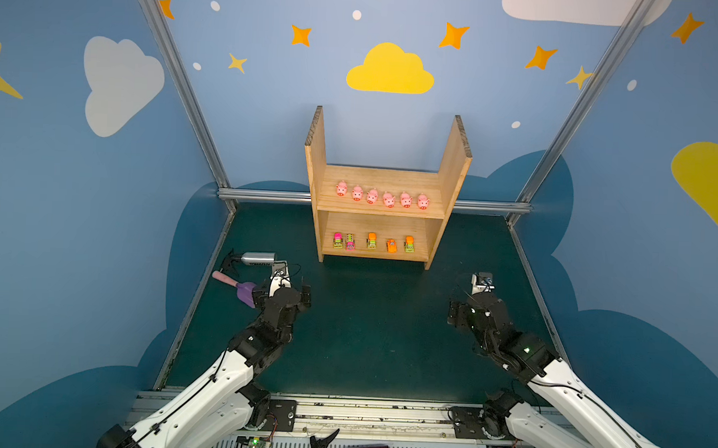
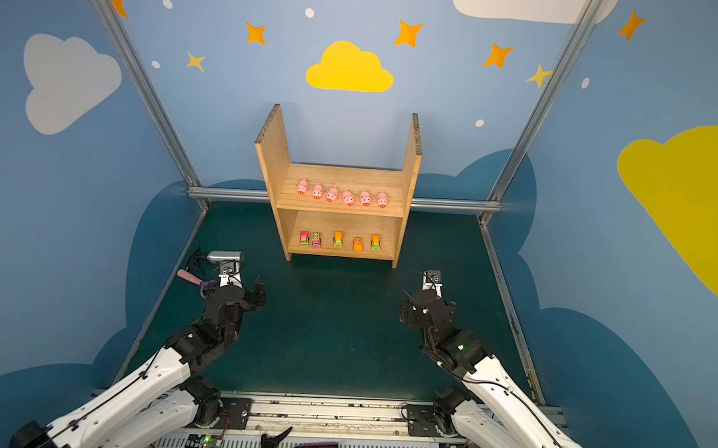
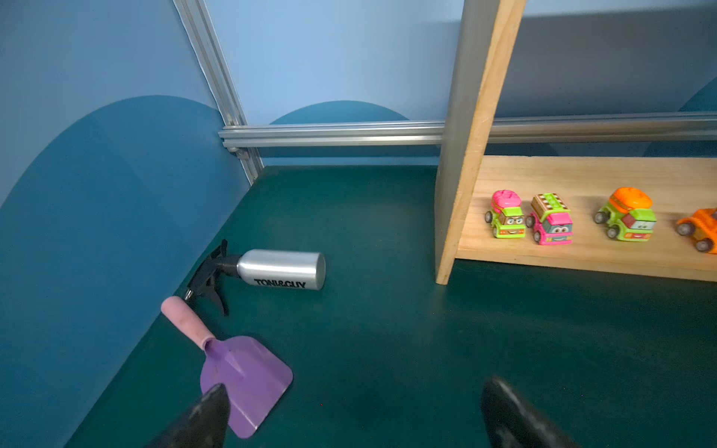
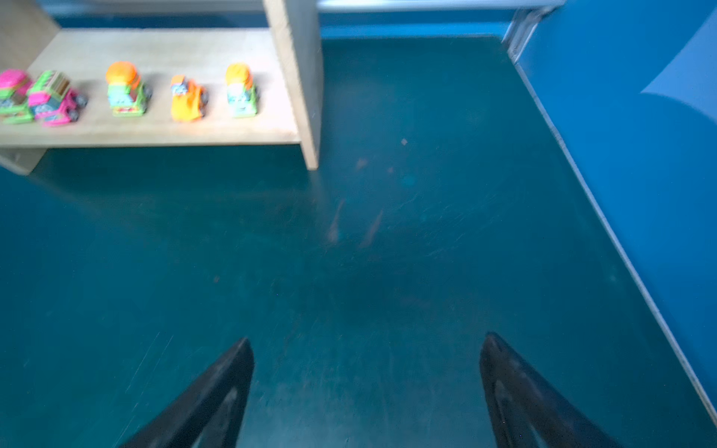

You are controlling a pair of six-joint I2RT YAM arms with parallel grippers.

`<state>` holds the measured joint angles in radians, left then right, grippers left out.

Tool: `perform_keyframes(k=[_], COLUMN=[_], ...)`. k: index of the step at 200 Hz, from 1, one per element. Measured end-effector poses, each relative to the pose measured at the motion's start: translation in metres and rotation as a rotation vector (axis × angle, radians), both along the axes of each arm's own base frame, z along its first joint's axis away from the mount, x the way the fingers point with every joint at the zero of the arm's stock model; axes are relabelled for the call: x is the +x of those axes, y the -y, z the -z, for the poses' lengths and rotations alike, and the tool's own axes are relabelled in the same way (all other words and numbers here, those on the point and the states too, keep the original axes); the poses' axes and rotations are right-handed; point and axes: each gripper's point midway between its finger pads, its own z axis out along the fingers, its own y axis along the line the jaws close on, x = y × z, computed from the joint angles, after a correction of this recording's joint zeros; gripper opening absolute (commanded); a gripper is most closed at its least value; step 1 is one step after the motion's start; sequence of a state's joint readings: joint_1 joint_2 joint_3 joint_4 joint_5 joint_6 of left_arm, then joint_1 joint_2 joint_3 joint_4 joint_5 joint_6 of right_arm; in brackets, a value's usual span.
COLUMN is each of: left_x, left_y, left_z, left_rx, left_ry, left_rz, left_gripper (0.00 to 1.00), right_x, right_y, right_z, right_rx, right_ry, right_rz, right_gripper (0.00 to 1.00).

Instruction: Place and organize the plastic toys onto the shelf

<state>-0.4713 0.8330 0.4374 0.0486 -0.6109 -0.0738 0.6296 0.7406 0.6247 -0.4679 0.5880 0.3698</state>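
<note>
I see six pigs point(image 1: 372, 196), pink with red noses. The shelf point(image 1: 384, 176) is light brown wood. The little cars point(image 1: 371, 241) are lime green, hot pink and orange; one pink car point(image 3: 551, 221) has a stripy roof. The floor point(image 1: 377, 338) is dark green. The bottle point(image 3: 281, 267) is shiny silver with black letters. The scoop point(image 3: 248, 384) is purple with a pink handle. The walls point(image 1: 270, 125) are blue with yellow stars and white and yellow clouds.

Bright, even light fills both top views, the wide lens keeping straight lines straight. The shelf point(image 1: 382, 177) casts a soft shadow on the tabletop point(image 1: 365, 337) before it. The right wrist view is motion-blurred, smearing the toy vehicles point(image 4: 126, 91); the left wrist view is sharp.
</note>
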Motion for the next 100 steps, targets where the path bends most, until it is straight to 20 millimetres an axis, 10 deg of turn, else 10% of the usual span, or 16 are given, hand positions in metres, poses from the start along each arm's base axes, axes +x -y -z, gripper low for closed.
perform_keyframes(k=[100], left_x=[0.034], left_y=[-0.072], left_z=[0.06], left_rx=[-0.096], left_ry=[-0.02], left_rz=[-0.16], left_gripper=[1.0], right_x=[0.047], right_y=[0.038], right_z=[0.029], right_rx=[-0.131], right_ry=[0.186], right_rz=[0.115], right_gripper=[0.9])
